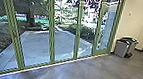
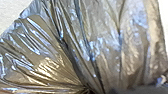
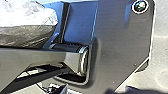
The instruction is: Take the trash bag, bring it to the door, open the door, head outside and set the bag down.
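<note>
Left gripper (image 2: 87,90) is gripping the bag (image 2: 105,55), judging by folds drawing to a tight pinch right at it; creases are fanning out from there, so the bag's length is presumably running away from the pinch; full lie of its long axis I cannot tell; the left arm is plainly the nearer for carrying, the load lying close against that wrist; right gripper's state I cannot tell; the right wrist view is showing the bag's pale bulge too, near the robot's bar (image 3: 50,58) and above or beside its plate (image 3: 120,45), which of the two I cannot tell; beyond, bare floor (image 1: 84,71) is stretching to a green-framed glass wall (image 1: 51,40), slanting away toward the robot's right; a narrower pane (image 1: 105,33) is standing at that far end, perhaps the door, perhaps not; bins (image 1: 122,48) are standing just beside it; robot is indoors, bag likewise; so the carry is seemingly under way, exit yet to be made; outside, paving (image 1: 41,46) is lying behind the glass; farther, a tree (image 1: 31,11) is rising.
</note>
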Robot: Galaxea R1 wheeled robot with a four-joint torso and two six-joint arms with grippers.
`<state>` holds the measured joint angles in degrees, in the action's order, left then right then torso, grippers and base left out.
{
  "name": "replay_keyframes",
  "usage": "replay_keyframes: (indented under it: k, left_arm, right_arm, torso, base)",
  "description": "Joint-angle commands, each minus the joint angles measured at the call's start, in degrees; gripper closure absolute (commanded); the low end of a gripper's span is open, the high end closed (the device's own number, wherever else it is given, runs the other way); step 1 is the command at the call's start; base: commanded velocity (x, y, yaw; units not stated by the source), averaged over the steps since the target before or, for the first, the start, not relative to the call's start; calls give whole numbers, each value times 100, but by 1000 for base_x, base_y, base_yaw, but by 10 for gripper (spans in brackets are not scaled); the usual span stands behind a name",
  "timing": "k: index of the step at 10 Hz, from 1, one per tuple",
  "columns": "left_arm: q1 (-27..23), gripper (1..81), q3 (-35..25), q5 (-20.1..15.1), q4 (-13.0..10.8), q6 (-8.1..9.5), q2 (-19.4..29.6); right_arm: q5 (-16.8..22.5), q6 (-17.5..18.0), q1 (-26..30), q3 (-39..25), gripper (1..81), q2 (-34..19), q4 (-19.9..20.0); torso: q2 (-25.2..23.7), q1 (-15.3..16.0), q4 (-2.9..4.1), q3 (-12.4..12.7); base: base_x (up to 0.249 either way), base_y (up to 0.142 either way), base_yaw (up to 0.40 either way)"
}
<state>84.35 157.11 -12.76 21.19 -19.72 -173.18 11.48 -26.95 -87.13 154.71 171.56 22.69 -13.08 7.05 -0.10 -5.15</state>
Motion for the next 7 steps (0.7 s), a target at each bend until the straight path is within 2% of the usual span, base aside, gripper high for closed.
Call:
replay_keyframes:
  k: [1, 7]
  left_arm:
    - [-291, 811, -23, -446, -18, -66, -7]
    - [-292, 811, -22, -446, -97, -58, -50]
  right_arm:
    - [407, -12, 296, 14, 10, -14, -10]
    - [407, -12, 305, 67, 10, 30, -27]
  torso:
    - [0, 0, 0, 0]
    - [0, 0, 0, 0]
  base:
    - [140, -74, 0]
    - [140, -74, 0]
